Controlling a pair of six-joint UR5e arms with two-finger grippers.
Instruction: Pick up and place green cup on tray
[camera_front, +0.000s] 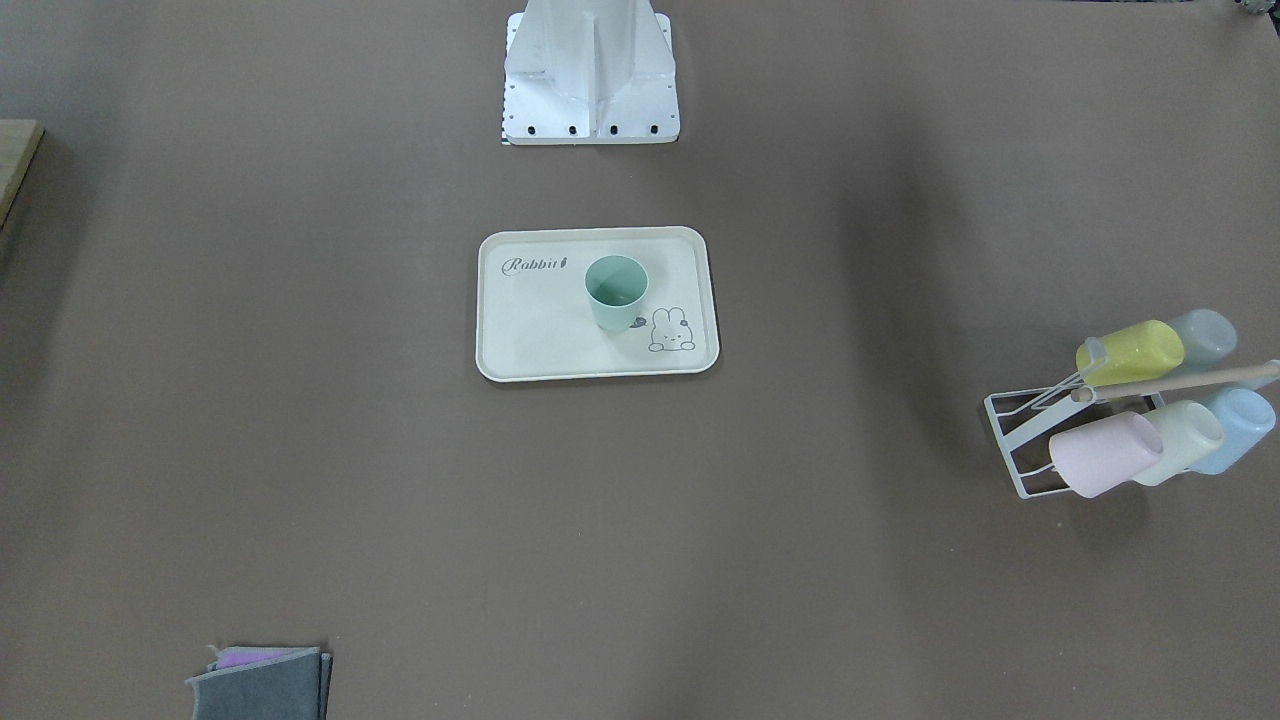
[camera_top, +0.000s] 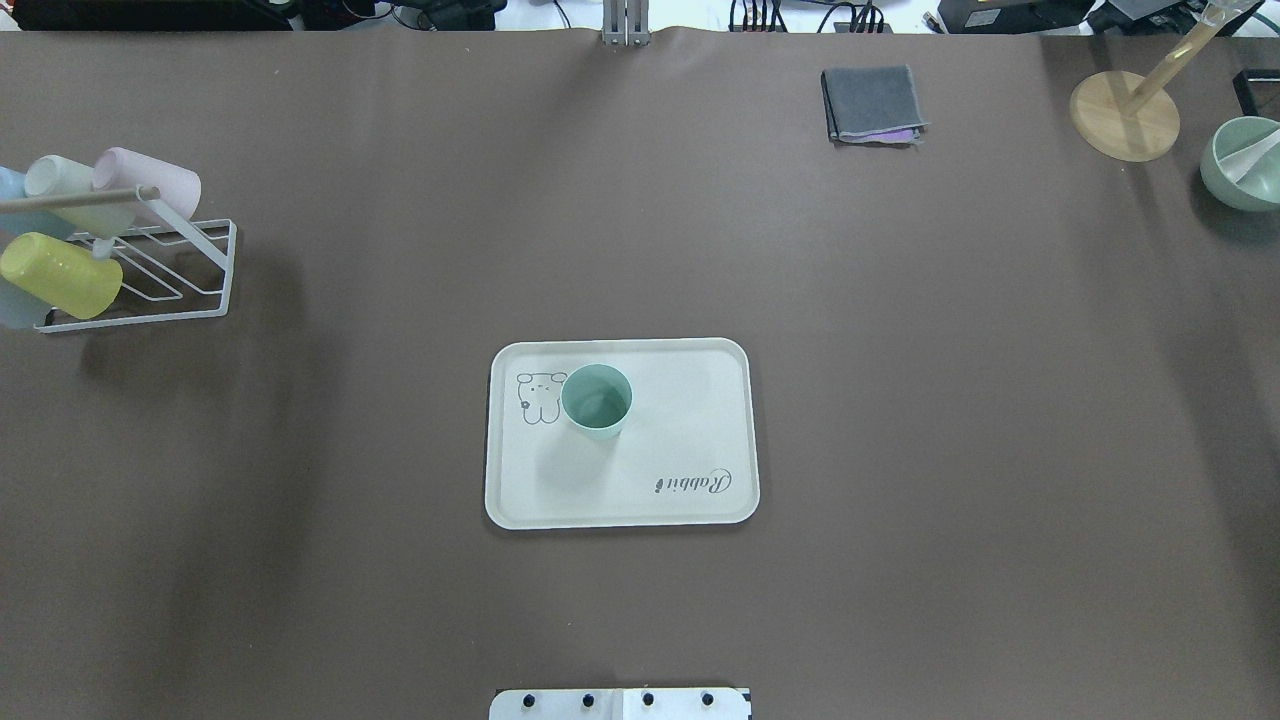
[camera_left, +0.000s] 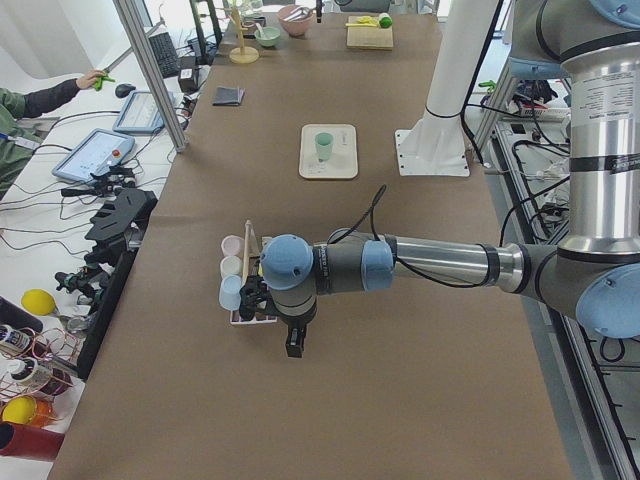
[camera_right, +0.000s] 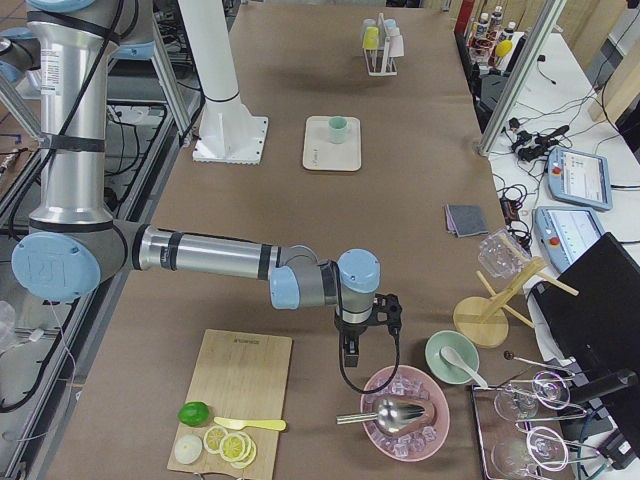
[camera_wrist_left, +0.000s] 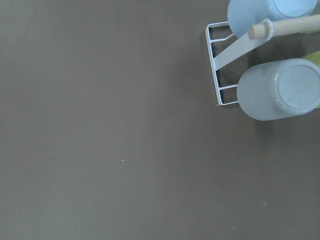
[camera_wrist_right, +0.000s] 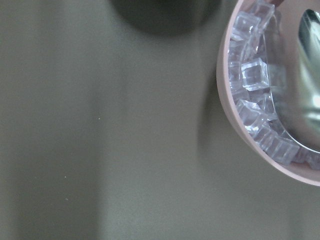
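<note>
Left gripper (camera_left: 293, 345) beside wire rack (camera_top: 160, 272); matte green cup (camera_front: 615, 292) on tray (camera_front: 540, 325)

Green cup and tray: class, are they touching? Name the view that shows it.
Touching. The overhead exterior view shows the green cup standing upright on the tray, inside its rim, beside the bunny drawing.

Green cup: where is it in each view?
Front-facing: green cup centre, on tray, beside bunny print.
Overhead: cup centre, tray's left part.
Exterior left: cup upper centre.
Exterior right: cup upper centre.
Left wrist: absent.
Right wrist: absent.
Shared landmark: the tray.
</note>
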